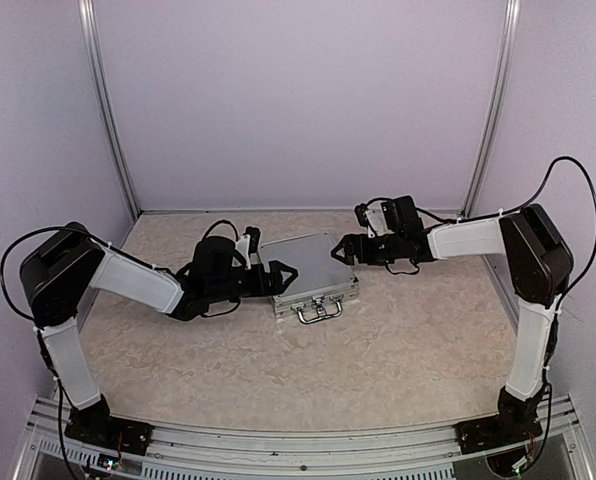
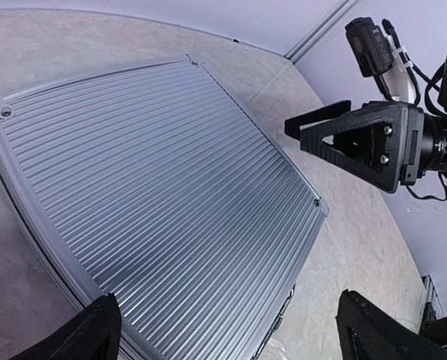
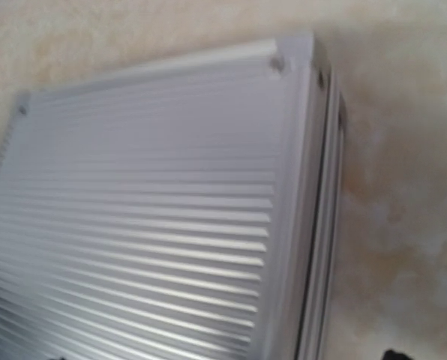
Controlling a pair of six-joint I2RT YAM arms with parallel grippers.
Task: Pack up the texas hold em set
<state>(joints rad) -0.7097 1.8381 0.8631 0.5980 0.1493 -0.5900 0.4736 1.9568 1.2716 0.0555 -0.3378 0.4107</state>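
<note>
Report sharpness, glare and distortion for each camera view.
Top external: sharp, evenly lit, a pale reflection on the aluminium case. Left wrist: crisp, but fisheye bows the case's edges; mild sheen on its ribs. Right wrist: blurred throughout, bright glare streaks along the ribs.

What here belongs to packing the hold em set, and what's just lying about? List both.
Job: closed silver case, its handle, left gripper and right gripper, both open.
Not the job: table, metal frame posts.

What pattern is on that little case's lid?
Small silver aluminium case: fine parallel ribs, clearest in left wrist view.
</note>
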